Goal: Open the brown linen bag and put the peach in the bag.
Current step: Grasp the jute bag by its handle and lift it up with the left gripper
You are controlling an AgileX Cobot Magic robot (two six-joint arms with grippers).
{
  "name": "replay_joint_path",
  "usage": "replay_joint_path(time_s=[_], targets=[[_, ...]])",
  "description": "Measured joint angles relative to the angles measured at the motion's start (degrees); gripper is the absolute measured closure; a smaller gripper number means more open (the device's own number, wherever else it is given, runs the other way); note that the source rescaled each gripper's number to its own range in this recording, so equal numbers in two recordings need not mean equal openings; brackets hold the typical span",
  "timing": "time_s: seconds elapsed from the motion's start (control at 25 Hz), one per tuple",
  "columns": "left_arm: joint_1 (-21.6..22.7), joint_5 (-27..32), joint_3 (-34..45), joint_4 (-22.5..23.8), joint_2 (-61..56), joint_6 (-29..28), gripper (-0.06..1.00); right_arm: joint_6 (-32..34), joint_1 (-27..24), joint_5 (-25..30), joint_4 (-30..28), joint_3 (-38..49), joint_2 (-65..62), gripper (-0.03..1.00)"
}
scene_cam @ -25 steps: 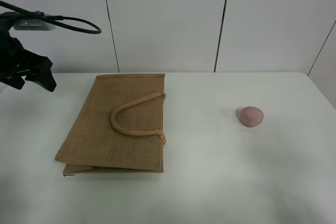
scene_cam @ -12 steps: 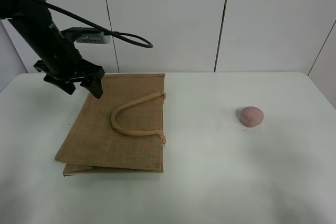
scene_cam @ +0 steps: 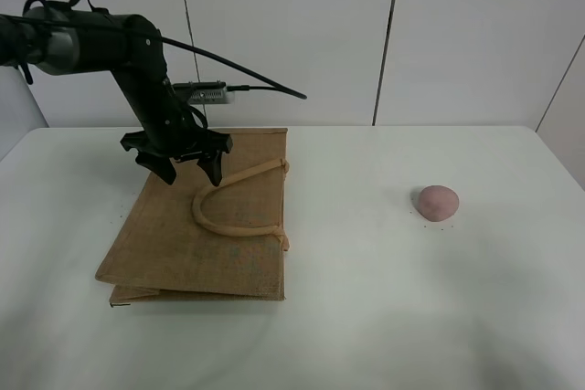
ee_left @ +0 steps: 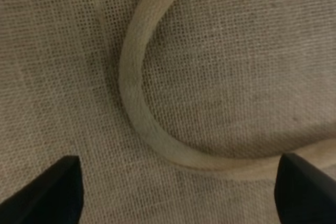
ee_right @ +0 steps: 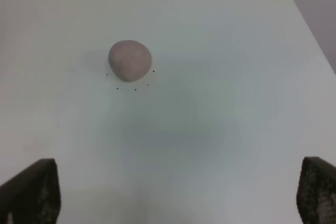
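The left end effector point(scene_cam: 192, 171) hangs wide open and empty over the flat brown linen bag point(scene_cam: 174, 235), jaws straddling its handle point(ee_left: 137, 114), likely to lift it open. The peach point(scene_cam: 438, 201) lies well apart on the table point(scene_cam: 366, 308), in view of the open, empty right end effector point(ee_right: 178, 198).

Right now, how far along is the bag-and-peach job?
Nothing is done: the bag lies flat and closed, the peach outside it. In hand: the open left pincer hovers over the bag's handle. Left: opening the bag, grasping the peach, dropping it in.
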Motion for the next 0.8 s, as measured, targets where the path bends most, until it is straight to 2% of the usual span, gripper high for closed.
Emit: replay_joint_path(time_s=[0.2, 0.44, 0.8], targets=[[0.11, -1.37, -0.18, 0.00, 3.39, 0.00, -0.06, 0.00, 0.00, 0.00, 0.00, 0.00, 0.00, -0.03], [0.39, -6.11, -0.22, 0.00, 5.84, -0.65, -0.06, 0.00, 0.00, 0.00, 0.05, 0.00, 0.00, -0.03], [0.46, -6.76, -0.22, 0.26, 9.14, -1.01, -0.06, 0.00, 0.00, 0.00, 0.18, 0.00, 0.00, -0.03]])
